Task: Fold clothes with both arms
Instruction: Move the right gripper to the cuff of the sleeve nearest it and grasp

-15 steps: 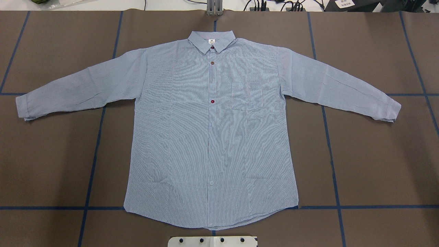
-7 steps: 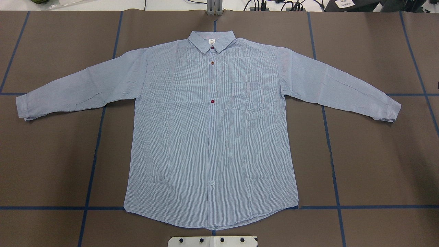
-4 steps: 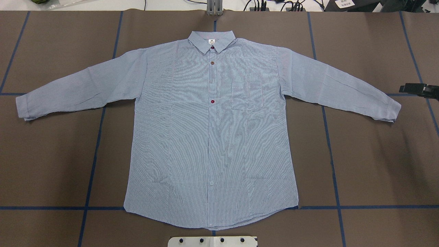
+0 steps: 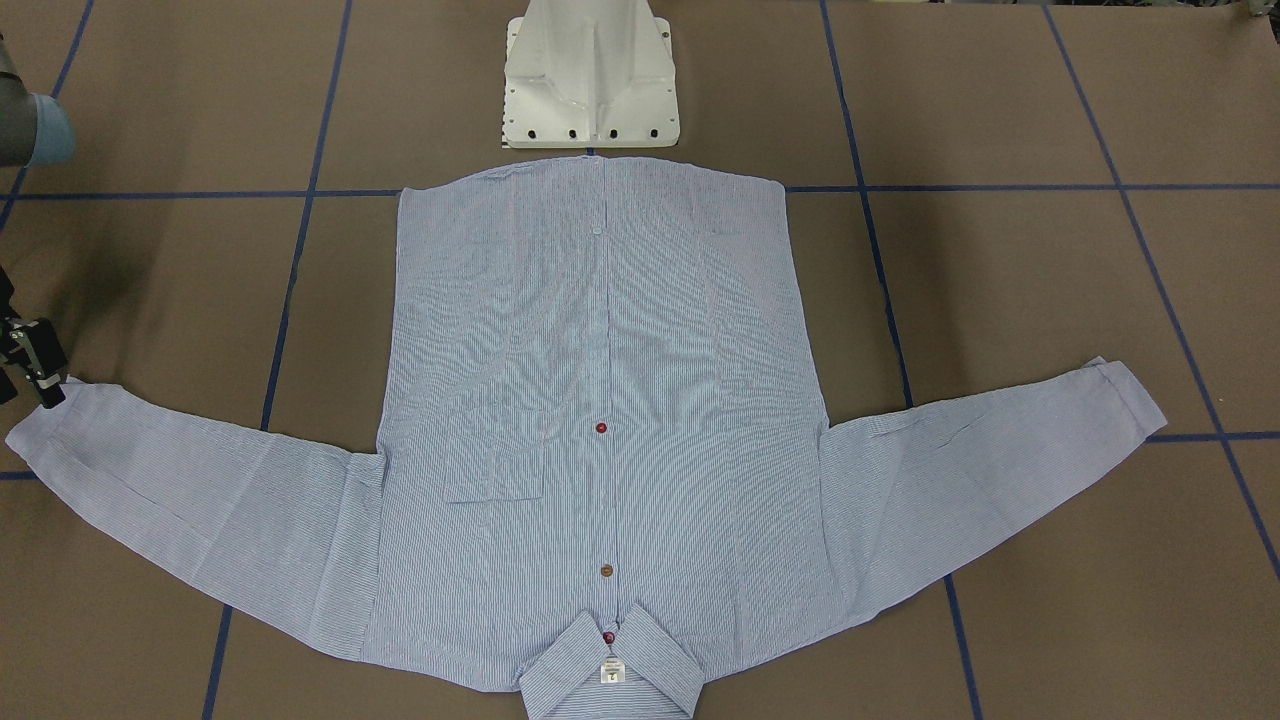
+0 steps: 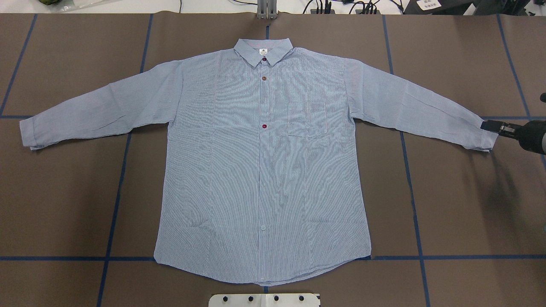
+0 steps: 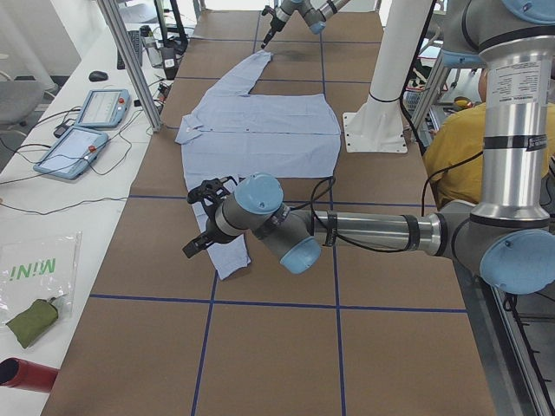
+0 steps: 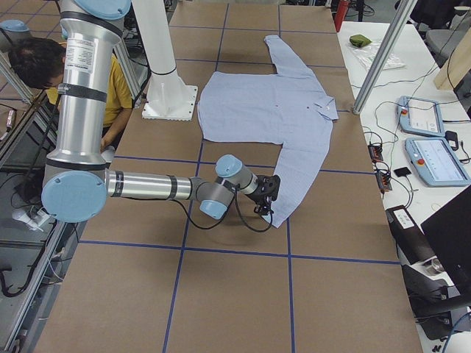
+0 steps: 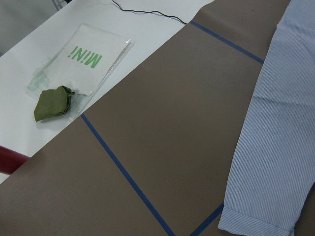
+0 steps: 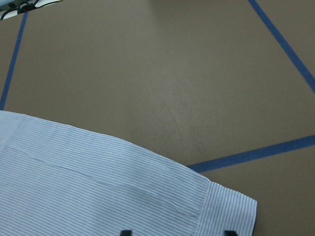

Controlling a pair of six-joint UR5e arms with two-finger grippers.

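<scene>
In the front-facing view the striped button-up shirt [image 4: 600, 330] is seen spread flat and front up on the brown-covered table [image 4: 1000, 100]. Its hem lies just before the white pedestal base [image 4: 590, 70], its collar is toward the white bench, and both sleeves are spread outward. The right gripper [image 4: 35, 370] is seen at that view's left edge, at the end of one sleeve's cuff [image 4: 45, 425]. In the overhead view the same gripper is shown at the right edge, its black tip level with the cuff end; whether cloth is touched cannot be told there. In the exterior left view the left gripper [image 6: 195, 221] is found on the near arm, held over the table just beside the end of the near sleeve. Its fingers are seen apart in this view. In the exterior right view the near arm is stretched low across the table, and its gripper is placed at the near sleeve's cuff. In the left wrist view one sleeve with its turned cuff is shown along the right side. A green pouch [image 8: 51, 103] and a clear plastic bag [image 8: 88, 59] lie on the white bench beyond the table. In the right wrist view two black fingertips [image 9: 125, 233] are seen at the bottom edge, set wide apart over the cuff end, and nothing is clamped between them.
</scene>
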